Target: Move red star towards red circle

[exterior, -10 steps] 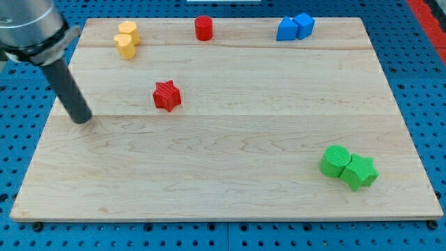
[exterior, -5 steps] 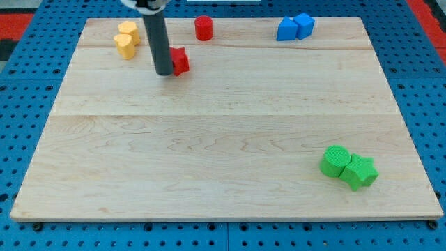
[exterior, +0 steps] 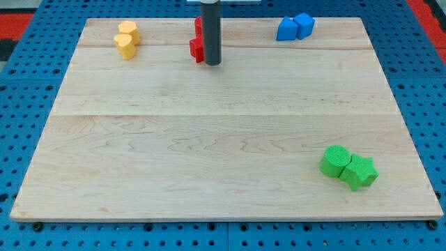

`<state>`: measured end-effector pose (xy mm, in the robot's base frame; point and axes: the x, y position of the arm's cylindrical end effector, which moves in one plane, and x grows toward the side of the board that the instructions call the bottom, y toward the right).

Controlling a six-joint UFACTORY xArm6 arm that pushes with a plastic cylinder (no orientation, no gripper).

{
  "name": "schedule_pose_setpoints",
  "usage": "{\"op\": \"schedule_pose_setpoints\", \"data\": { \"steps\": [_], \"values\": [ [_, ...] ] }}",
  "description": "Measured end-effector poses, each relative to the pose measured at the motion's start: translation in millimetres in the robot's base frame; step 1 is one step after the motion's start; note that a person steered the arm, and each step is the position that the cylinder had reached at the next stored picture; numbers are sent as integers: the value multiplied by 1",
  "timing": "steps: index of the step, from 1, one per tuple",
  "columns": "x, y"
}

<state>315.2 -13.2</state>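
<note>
The red star (exterior: 196,49) lies near the view's top, just below the red circle (exterior: 198,25); the two look close or touching. My dark rod stands over both and hides much of them. My tip (exterior: 212,63) rests on the board at the star's right side, slightly below it. Only the left parts of the star and the circle show.
Two yellow blocks (exterior: 126,38) sit together at the view's top left. Two blue blocks (exterior: 295,27) sit at the top right. A green cylinder (exterior: 335,160) and a green star-like block (exterior: 359,172) sit together at the bottom right of the wooden board (exterior: 223,139).
The red star went from the board's left middle up and right to just below the red circle. My tip swept from the far left to the star's right side.
</note>
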Motion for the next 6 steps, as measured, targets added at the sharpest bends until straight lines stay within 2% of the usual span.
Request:
{"op": "schedule_pose_setpoints", "data": {
  "steps": [2,3,4,5,6],
  "values": [
    [-39,-31],
    [-24,-31],
    [-3,-82],
    [-18,-153],
    [-39,-177]
  ]
}}
